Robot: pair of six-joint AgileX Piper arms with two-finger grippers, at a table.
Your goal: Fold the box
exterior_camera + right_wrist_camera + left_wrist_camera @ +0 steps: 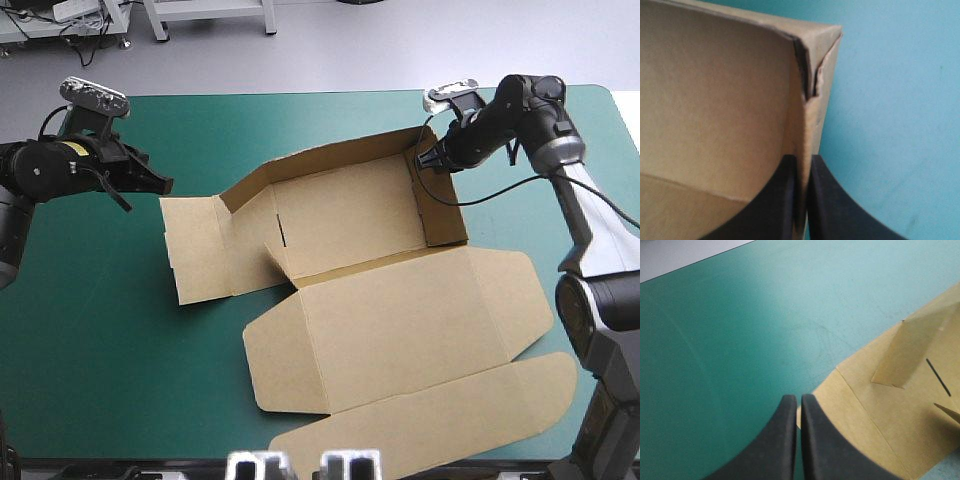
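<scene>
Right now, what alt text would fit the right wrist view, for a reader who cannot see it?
The right gripper, its black fingers all but shut, pinches the edge of a raised wall of the brown box near a corner. The teal-green cover lies beyond the wall.

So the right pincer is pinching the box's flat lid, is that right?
Not the lid. The right pincer is pinching a raised side wall of the box, near its corner; the right wrist view shows the board clamped there.
</scene>
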